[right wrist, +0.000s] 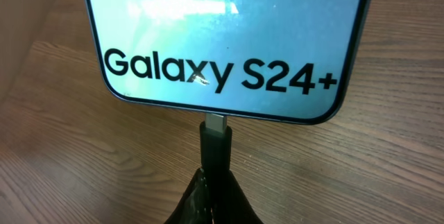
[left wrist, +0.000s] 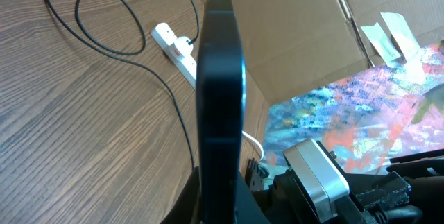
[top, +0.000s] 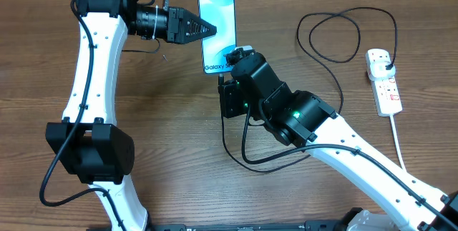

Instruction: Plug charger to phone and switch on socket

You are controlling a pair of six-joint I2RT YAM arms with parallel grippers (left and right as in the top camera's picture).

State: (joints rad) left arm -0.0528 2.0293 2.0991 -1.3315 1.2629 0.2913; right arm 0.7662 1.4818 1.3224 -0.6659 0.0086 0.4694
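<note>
The phone (top: 217,23) is held above the far middle of the table, its light blue screen up and "Galaxy S24+" (right wrist: 222,75) near its bottom edge. My left gripper (top: 207,28) is shut on its left side; the left wrist view shows the phone (left wrist: 220,99) edge-on between the fingers. My right gripper (right wrist: 215,200) is shut on the charger's black connector (right wrist: 216,151), whose silver tip (right wrist: 216,122) meets the port in the phone's bottom edge. The charger cable (top: 336,34) loops to its white plug (top: 383,63), which sits in the white socket (top: 386,84) at the right.
A thick white cord (top: 398,141) runs from the socket toward the front right. Brown cardboard (left wrist: 298,37) and a colourful cloth (left wrist: 361,113) stand beyond the table in the left wrist view. The right arm (top: 300,116) lies across the table's middle.
</note>
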